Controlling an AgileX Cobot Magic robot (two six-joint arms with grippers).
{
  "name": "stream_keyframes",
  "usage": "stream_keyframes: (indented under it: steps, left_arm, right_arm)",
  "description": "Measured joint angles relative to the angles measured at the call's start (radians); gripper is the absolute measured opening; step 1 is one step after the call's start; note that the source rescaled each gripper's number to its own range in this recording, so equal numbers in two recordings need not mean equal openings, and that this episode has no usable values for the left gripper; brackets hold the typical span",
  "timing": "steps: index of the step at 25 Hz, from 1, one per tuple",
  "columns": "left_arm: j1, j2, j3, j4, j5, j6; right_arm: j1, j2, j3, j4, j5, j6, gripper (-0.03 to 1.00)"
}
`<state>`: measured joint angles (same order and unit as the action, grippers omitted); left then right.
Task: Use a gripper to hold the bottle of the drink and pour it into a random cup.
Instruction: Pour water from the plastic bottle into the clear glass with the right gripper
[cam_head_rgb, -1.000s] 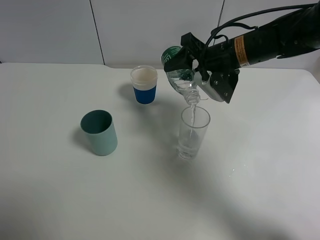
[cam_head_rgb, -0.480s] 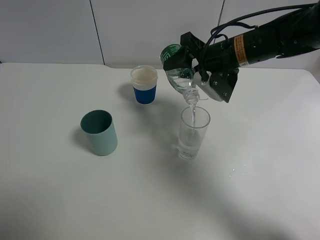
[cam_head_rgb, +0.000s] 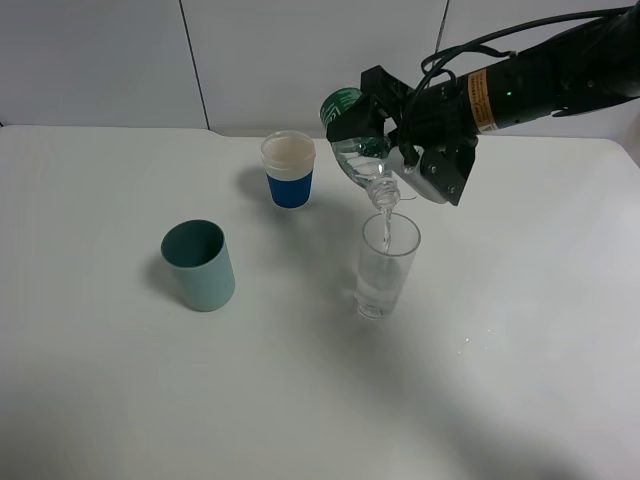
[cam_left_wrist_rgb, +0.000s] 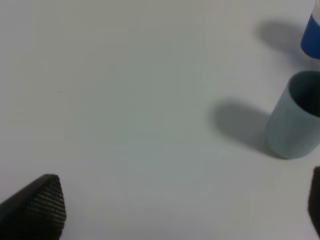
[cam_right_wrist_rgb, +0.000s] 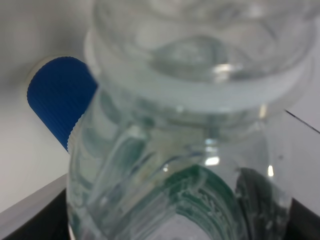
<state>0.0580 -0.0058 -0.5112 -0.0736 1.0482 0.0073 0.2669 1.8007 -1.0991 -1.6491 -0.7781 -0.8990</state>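
My right gripper (cam_head_rgb: 388, 148) is shut on the clear bottle (cam_head_rgb: 356, 140) with the dark green label, above the table at the back right. The bottle is tilted neck down, with its mouth just over the rim of the tall clear glass (cam_head_rgb: 385, 265). A thin stream of water runs into the glass, which holds some water. The bottle (cam_right_wrist_rgb: 165, 150) fills the right wrist view. My left gripper (cam_left_wrist_rgb: 175, 207) is open and empty over bare table. Only its dark fingertips (cam_left_wrist_rgb: 37, 205) show, and it is out of the exterior view.
A teal-green cup (cam_head_rgb: 200, 265) stands at the left of the white table (cam_head_rgb: 500, 380) and also shows in the left wrist view (cam_left_wrist_rgb: 295, 120). A white cup with a blue band (cam_head_rgb: 289, 170) stands behind, left of the bottle; it also shows in the right wrist view (cam_right_wrist_rgb: 57, 95).
The right gripper has tipped the bottle very slightly further while water keeps running into the glass. The cups have not moved.
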Motion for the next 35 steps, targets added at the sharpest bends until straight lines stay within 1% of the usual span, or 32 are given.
stream_keyframes:
  steps: [22,32,35]
  left_arm:
    - [0.000,0.000,0.000,-0.001,0.000,0.000]
    - [0.000,0.000,0.000,-0.001,0.000,0.000]
    - [0.000,0.000,0.000,-0.001,0.000,0.000]
  right_arm:
    - [0.009,-0.003,0.000,0.023,0.001,-0.053,0.01]
    - [0.009,-0.003,0.000,0.024,0.001,-0.055,0.01]
    - [0.009,-0.003,0.000,0.024,0.001,-0.075,0.01]
